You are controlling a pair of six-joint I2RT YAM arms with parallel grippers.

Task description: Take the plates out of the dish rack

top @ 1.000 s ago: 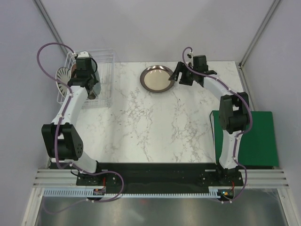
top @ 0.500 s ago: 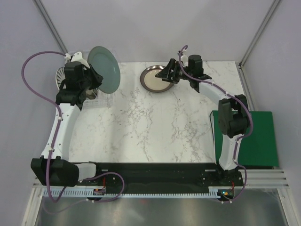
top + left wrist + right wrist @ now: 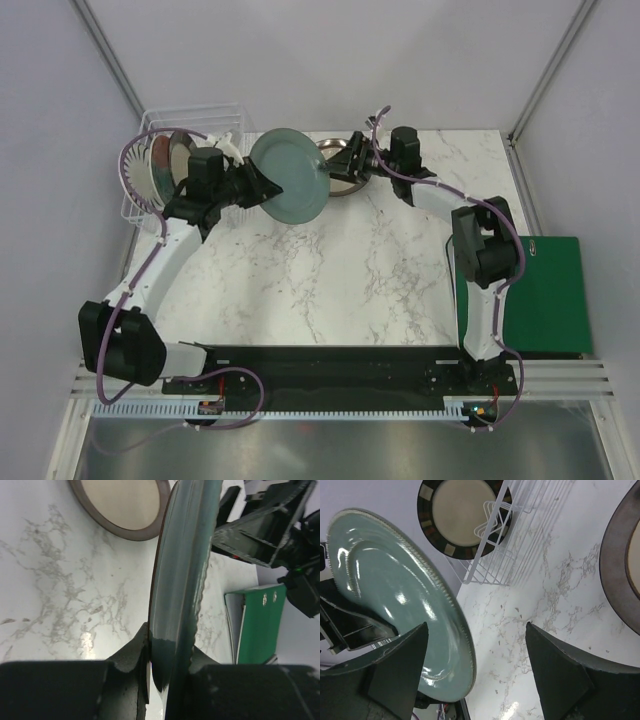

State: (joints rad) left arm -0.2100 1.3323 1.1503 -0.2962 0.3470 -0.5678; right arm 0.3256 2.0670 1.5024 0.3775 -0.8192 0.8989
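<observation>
Rim pinch, slip risk
The left gripper point(image 3: 169, 652) is clamping the teal plate point(image 3: 180, 570) by its rim; we are fearing the open right gripper point(image 3: 475, 630) at 3 o'clock knocking it loose.

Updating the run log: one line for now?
left end effector: shut on grey-teal plate | right end effector: open | brown plate: on table | dish rack: holds plates

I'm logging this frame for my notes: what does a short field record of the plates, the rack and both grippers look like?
left gripper: shut on the rim of the grey-teal plate, held on edge off the table
right gripper: open, facing that plate, holding nothing
brown plate: lying flat on the table
dish rack: black-rimmed cream plate standing in it
</observation>
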